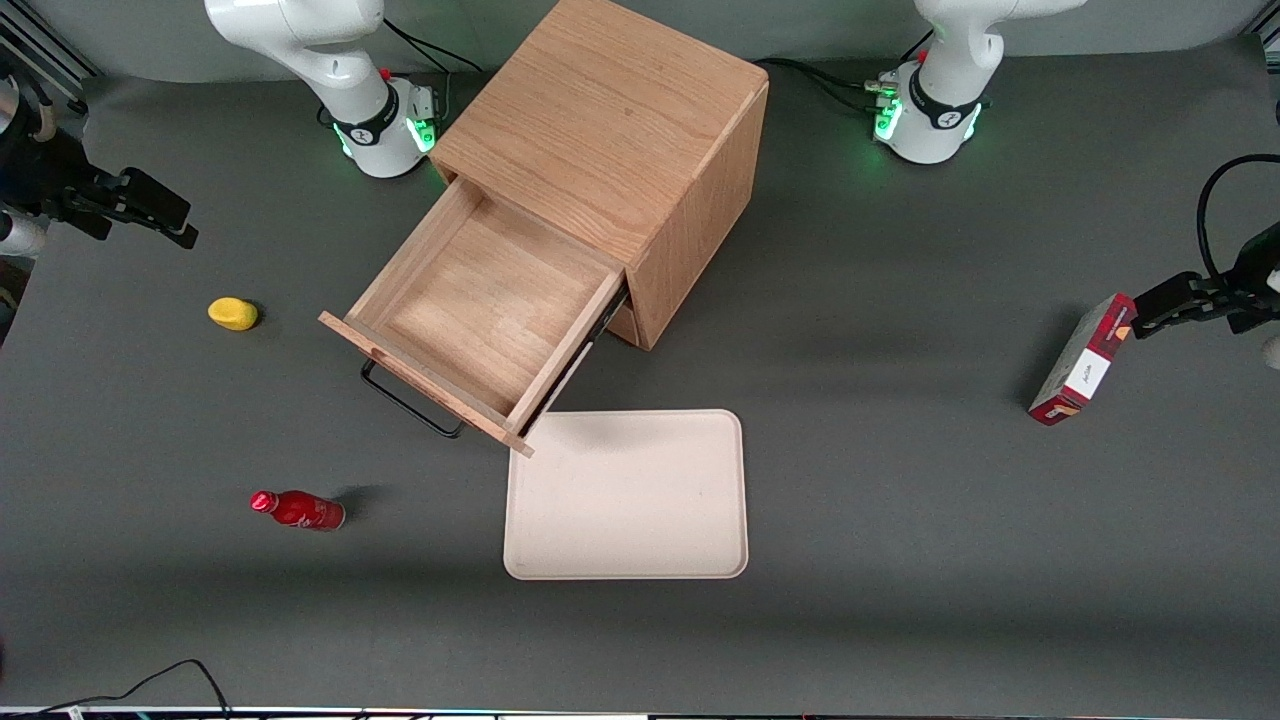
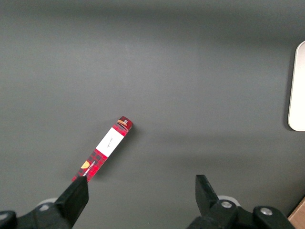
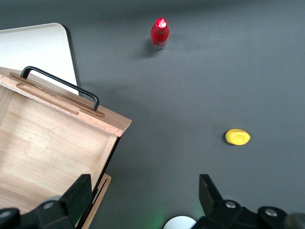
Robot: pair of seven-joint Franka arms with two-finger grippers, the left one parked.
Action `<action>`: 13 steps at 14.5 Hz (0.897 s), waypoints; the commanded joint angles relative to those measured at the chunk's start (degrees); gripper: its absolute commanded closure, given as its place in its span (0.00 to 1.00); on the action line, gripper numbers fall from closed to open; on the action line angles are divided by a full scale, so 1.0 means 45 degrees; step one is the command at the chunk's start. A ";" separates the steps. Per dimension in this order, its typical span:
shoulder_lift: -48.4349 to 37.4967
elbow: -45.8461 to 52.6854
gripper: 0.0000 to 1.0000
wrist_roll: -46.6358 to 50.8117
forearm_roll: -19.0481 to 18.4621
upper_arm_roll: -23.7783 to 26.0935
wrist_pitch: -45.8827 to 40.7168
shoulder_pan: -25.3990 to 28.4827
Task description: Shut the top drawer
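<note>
Front view: top drawer (image 1: 480, 305) open above tray (image 1: 628, 495); pincer (image 1: 160, 212) wide.

No text can be read anywhere; the white label on the red box (image 1: 1083, 361) carries small print that cannot be made out.

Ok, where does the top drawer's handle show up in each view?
Front view: the handle runs along the open top drawer front, near the tray.
Right wrist view: handle on the drawer front, the gripper open above the table.
Left wrist view: not in it.
Shared landmark: the tray.
</note>
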 commanded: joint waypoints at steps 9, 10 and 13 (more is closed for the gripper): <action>0.0269 0.0531 0.00 -0.0145 -0.0132 -0.0011 -0.0253 -0.0103; 0.0269 0.0512 0.00 -0.0145 -0.0132 -0.0011 -0.0253 -0.0103; 0.0269 0.0453 0.00 -0.0145 -0.0132 -0.0011 -0.0273 -0.0122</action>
